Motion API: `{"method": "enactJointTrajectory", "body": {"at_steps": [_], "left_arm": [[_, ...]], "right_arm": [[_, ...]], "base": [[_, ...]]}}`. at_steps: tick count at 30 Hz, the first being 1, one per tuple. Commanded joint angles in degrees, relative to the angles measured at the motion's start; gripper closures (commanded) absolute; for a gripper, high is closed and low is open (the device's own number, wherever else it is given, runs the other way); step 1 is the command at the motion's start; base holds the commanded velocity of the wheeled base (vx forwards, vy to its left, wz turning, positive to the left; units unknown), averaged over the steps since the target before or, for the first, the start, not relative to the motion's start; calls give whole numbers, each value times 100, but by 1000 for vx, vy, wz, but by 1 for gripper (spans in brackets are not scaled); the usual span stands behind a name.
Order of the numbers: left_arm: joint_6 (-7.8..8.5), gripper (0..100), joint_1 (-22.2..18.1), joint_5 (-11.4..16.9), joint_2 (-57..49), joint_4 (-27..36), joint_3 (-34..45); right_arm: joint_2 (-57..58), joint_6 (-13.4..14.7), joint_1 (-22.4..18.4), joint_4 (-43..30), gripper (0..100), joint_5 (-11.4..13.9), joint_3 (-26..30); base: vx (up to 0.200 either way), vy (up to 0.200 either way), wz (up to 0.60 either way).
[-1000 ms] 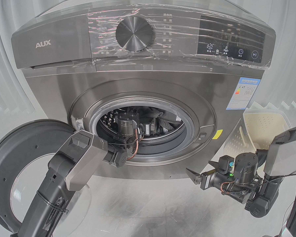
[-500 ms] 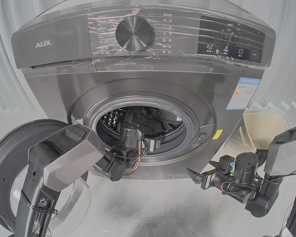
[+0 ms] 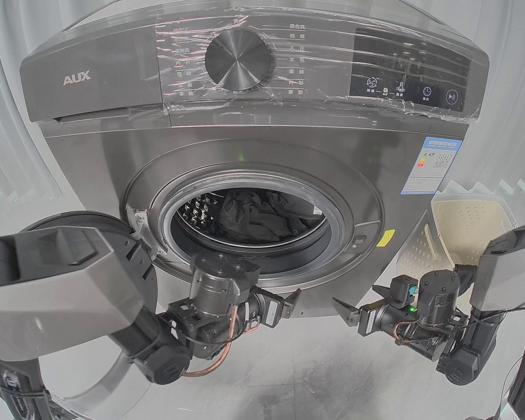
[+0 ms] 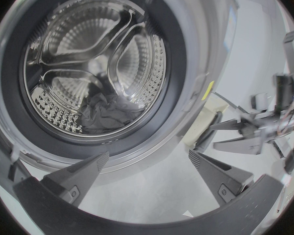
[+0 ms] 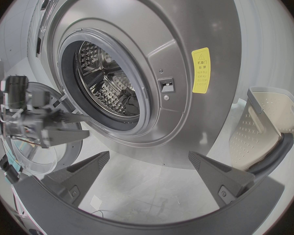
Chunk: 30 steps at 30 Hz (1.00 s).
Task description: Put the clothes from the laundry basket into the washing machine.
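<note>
Your left gripper (image 4: pixel 147 154) and right gripper (image 5: pixel 147 155) hang, jaws wide and empty, before the silver front-loading washing machine (image 3: pixel 99 153), its perforated steel drum (image 4: pixel 94 59) holding the dark crumpled clothes (image 3: pixel 251 216), likely soft and light, best pinched at a raised fold.

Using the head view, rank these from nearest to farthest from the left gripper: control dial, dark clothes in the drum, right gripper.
1. right gripper, close alongside, on the right.
2. dark clothes, inside the drum, higher up.
3. control dial, top panel, highest.

1 washer (image 3: pixel 309 147), 1 basket (image 3: pixel 472 224), 2 pincers (image 4: pixel 147 155) (image 5: pixel 147 155).
</note>
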State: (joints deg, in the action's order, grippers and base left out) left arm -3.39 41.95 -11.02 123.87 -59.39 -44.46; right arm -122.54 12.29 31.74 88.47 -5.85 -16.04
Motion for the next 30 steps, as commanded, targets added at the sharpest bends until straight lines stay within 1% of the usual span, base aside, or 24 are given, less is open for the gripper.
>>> {"method": "enactJointTrajectory", "body": {"at_steps": [1, 3, 5, 6, 8, 11, 12, 13, 14, 18, 19, 22, 23, 25, 26, 28, 30], "left_arm": [[-241, 0, 499, -23, -1524, -231, 1045], [-461, 0, 622, -23, -2016, -169, 1326], [-725, 0, 745, -23, -2499, -143, 1633], [-821, 0, 780, -41, -2719, -143, 1792], [-944, 0, 806, -128, -3097, -143, 2055], [-918, 0, 701, -251, -3633, -143, 2398], [-918, 0, 683, -269, -3686, -143, 2416], [-918, 0, 595, -392, -3941, -116, 2583], [-936, 0, 534, -436, -4090, -108, 2706], [-971, 0, 437, -454, -4556, -196, 3145], [-979, 0, 437, -445, -4696, -204, 3215], [-918, 0, 437, -462, -5145, -116, 3382], [-874, 0, 428, -489, -5347, -72, 3470], [-760, 0, 384, -559, -5549, 15, 3611], [-760, 0, 384, -559, -5549, 15, 3611], [-514, 0, 252, -744, -5795, 200, 3796], [-399, 0, 209, -893, -5883, 244, 3875]], "right_arm": [[485, -16, -221, -5, 0, 31, 224], [784, -42, -256, -5, 0, 40, 374], [1127, -86, -336, -5, 0, 31, 479], [1285, -121, -415, -14, 0, 40, 523], [1575, -218, -476, -14, 0, 40, 655], [1980, -385, -459, -22, 0, 40, 866], [2015, -403, -450, -22, 0, 40, 884], [2164, -447, -423, -14, 0, -13, 1042], [2252, -473, -406, -14, 0, -21, 1165], [2656, -561, -467, -49, 0, -39, 1604], [2744, -552, -485, -102, 0, -39, 1604], [3017, -526, -670, -207, 0, -30, 1604], [3149, -534, -793, -374, 0, -4, 1604], [3351, -543, -819, -629, 0, 5, 1604], [3351, -543, -819, -629, 0, 5, 1604], [3773, -526, -757, -1095, 0, -21, 1604], [4027, -543, -740, -1429, 0, -30, 1604]], "base": [[0, 0, 0], [0, 0, 0], [0, 0, 0], [0, 0, 0], [0, 0, 0], [0, 0, 0], [0, 0, 0], [0, 0, 0], [0, 0, 0], [0, 0, 0], [0, 0, 0], [0, 0, 0], [0, 0, 0], [0, 0, 0], [0, 0, 0], [-200, 0, 0], [-200, 0, 0]]}}
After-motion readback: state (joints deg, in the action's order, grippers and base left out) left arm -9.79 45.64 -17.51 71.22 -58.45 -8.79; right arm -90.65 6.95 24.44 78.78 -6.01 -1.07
